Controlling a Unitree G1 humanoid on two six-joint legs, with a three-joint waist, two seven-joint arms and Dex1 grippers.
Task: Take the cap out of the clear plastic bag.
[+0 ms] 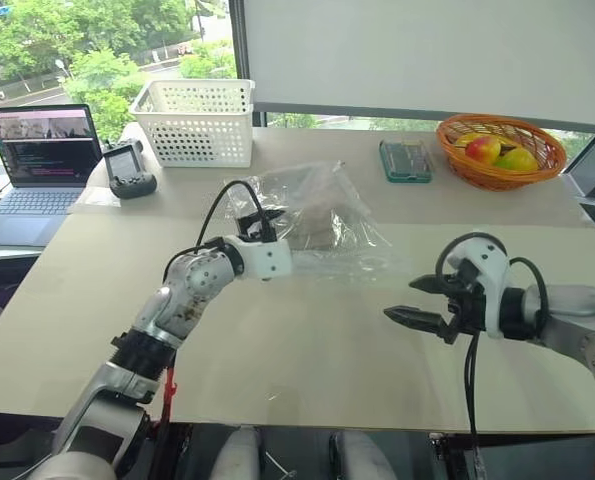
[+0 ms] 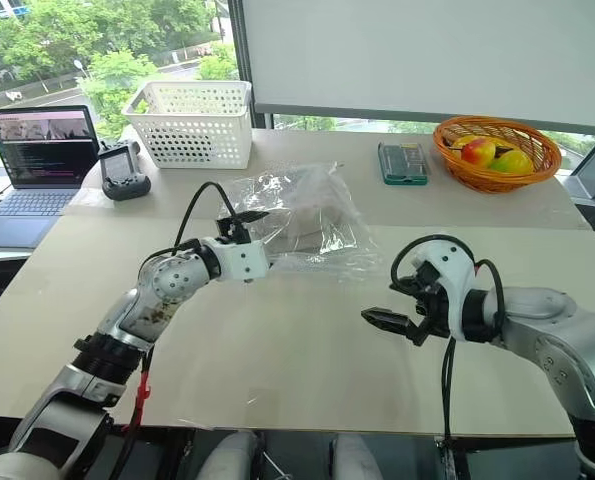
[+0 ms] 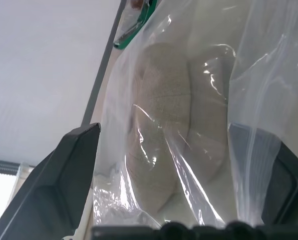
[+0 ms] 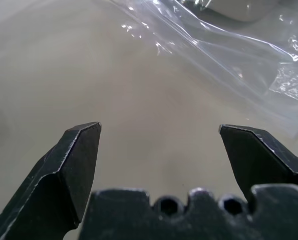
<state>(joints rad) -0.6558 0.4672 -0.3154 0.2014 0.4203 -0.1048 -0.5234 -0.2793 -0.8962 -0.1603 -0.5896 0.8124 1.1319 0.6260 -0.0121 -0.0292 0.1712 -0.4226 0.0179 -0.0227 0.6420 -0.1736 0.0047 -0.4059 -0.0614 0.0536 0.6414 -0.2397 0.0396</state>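
Reaching in from the left of the clear plastic bag (image 1: pixel 317 215), the left gripper (image 1: pixel 260 222) stands at its near-left edge, fingers wide with crinkled film and the cap (image 3: pixel 164 125) between them. That cap sits inside the bag, mid-bench (image 1: pixel 307 350). Right of the bag and nearer, the right gripper (image 1: pixel 417 303) hovers over bare bench, spread wide, holding nothing. Beyond the bag to the right sits a fruit basket (image 1: pixel 500 150).
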